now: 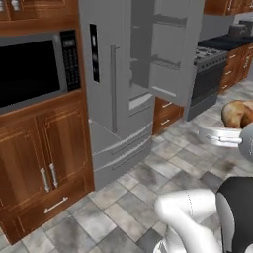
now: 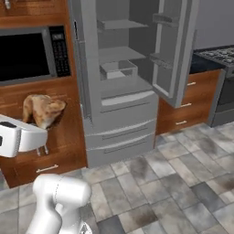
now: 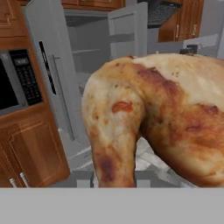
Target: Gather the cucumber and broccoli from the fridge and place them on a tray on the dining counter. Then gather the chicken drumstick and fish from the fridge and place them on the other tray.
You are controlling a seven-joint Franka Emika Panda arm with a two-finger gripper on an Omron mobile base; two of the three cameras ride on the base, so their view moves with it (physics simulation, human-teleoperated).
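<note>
Browned, mottled chicken drumstick (image 3: 157, 118) in tool (image 3: 114, 177)

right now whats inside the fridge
The fridge stands with its right door open: bare grey shelves and a clear bin, no food visible. The closed left door hides the rest. The chicken drumstick is in the pincer.

Grey mottled tile floor (image 1: 123, 207), brown wooden cabinets (image 1: 44, 163), built-in black microwave (image 1: 29, 69), dark stove (image 1: 210, 69) beyond.
</note>
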